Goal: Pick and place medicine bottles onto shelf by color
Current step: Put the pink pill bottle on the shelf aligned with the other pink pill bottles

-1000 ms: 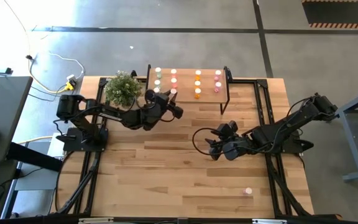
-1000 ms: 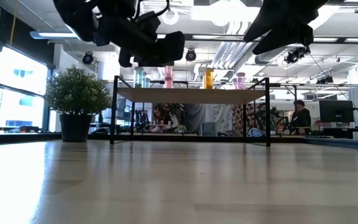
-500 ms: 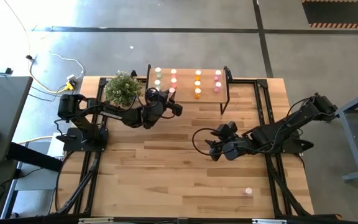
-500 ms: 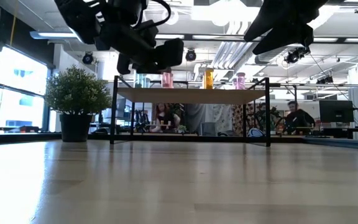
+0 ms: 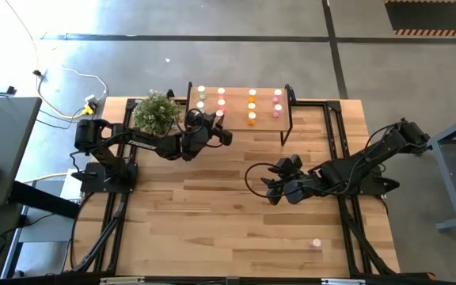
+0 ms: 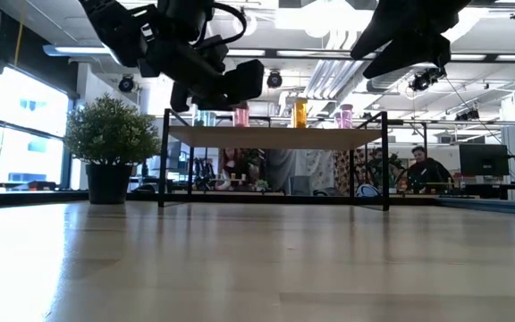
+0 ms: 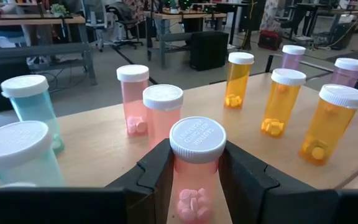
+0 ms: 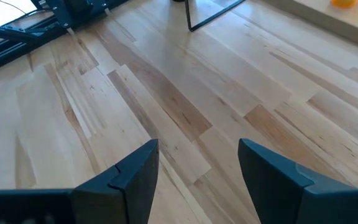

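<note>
Your left gripper [image 7: 194, 171] has crept in over the light wood shelf's [image 5: 264, 120] near edge, upper centre of the high view, jaws clamped on the pink white-capped medicine bottle [image 7: 195, 163]. It lines up in front of two pink bottles [image 7: 148, 107], so release looks close. Right gripper [image 8: 194, 165] waits mid-table, jaws half open and empty.

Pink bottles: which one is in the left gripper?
The pink bottle clamped between the left gripper's fingers, nearest the wrist camera; the other two pink ones stand free on the shelf behind it.

Shelf top: small light-wood rack [image 5: 240, 111] crowded with capped bottles in green, pink, orange, magenta columns; narrow lanes between
Left flank: green potted plant [image 5: 156, 112] just beside the rack
Table front: slatted wooden table [image 5: 212, 222] bare, save one small bottle [image 5: 316, 243]
</note>
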`<state>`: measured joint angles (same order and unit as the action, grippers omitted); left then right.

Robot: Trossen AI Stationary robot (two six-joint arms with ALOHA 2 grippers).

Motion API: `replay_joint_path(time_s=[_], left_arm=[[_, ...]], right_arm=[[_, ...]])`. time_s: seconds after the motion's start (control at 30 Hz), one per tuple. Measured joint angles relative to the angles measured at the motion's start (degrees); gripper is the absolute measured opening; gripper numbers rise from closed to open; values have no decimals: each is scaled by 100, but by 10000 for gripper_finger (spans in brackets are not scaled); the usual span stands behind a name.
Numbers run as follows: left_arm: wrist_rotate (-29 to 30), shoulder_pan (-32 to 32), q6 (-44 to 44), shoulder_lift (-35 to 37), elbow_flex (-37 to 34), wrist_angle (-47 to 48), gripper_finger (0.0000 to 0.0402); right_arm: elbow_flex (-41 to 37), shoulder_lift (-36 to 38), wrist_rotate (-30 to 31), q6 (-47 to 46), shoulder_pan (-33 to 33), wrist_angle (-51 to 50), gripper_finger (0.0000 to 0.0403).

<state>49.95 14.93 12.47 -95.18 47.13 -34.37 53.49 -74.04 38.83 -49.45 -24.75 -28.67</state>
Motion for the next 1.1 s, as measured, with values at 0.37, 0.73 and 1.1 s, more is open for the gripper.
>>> replay_joint_path(time_s=[0.37,0.73,1.1], left_arm=[[-89,28,42,2,0,17,108],[-47,28,42,2,0,32,115],[-85,28,41,0,0,37,156]], right_arm=[[0,0,-5,0,0,2,211],[0,0,-58,0,0,2,211],[0,0,-81,0,-2,2,211]])
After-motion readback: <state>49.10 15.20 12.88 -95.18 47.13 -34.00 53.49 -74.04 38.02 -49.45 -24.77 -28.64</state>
